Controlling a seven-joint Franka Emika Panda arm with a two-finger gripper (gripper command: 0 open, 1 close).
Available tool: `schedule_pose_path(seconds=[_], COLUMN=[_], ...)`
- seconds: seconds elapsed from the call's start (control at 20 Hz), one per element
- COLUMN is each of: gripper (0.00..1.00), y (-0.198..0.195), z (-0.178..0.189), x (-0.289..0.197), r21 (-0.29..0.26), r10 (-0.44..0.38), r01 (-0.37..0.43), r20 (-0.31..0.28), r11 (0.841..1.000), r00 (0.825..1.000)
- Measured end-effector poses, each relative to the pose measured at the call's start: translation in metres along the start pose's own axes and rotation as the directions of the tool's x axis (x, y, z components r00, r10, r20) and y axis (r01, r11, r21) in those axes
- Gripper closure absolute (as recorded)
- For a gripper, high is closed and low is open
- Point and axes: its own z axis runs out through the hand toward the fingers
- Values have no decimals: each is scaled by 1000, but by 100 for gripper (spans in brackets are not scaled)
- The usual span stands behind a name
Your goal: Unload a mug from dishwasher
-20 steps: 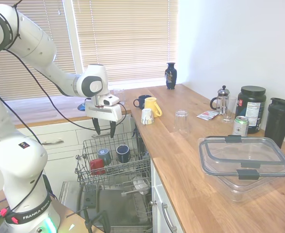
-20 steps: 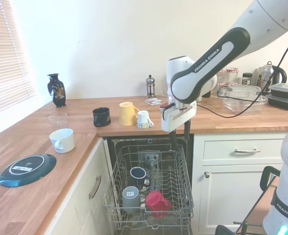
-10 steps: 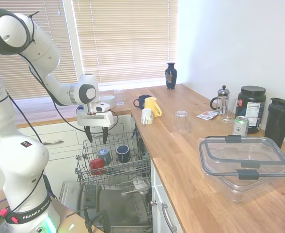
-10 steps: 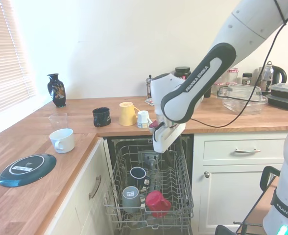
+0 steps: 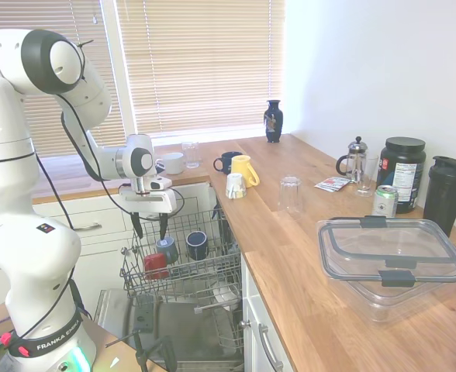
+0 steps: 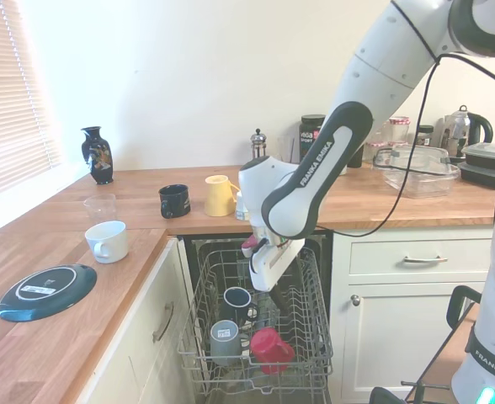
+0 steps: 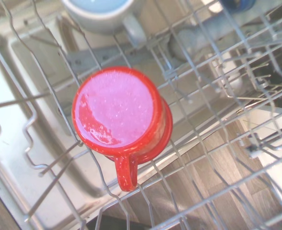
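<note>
Wooden worktops (image 5: 290, 256) wrap round a corner of white cabinets, and between them the dishwasher (image 6: 256, 328) stands with its door down and its wire rack (image 5: 183, 267) pulled out. We see the mug (image 5: 155, 265) in that rack, red and upside down, at the rack's corner furthest from the worktop corner; in the second exterior view it sits at about 4 o'clock from a grey mug (image 6: 225, 340), with a dark blue mug (image 6: 237, 301) beyond. From the wrist view the mug (image 7: 120, 112) lies almost straight below us, its flat base up and its handle (image 7: 125, 173) sticking out sideways between the wires.

Our gripper (image 5: 147, 225) hangs above the rack, clear of the mug, fingers parted and holding nothing.

We judge the mug to be glazed ceramic: stiff, moderately heavy for its size, slick under the pads, and liable to chip if knocked on the wires or dropped. The upturned base offers nothing to pinch. We think the safest hold spans the round wall, pads on opposite sides and away from the handle. The handle is the other option, though it would let the mug swing. Tines stand close around it, so fingers must go down between them, then lift straight up.
</note>
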Motion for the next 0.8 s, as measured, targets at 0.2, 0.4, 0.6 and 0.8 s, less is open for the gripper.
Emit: schedule_pose_path(seconds=[0.2,0.4,0.6,0.8], gripper=[0,0,0,0], y=[-13,-21,-28,-39], z=[34,60,73,79], x=[-8,-14,-20,-17], r21=[-19,-31,-44,-49], r10=[-30,-42,-51,-64], r01=[30,41,48,61], r20=[-11,-41,-72,-77], r11=[999,999,998,997], r00=[999,998,996,995])
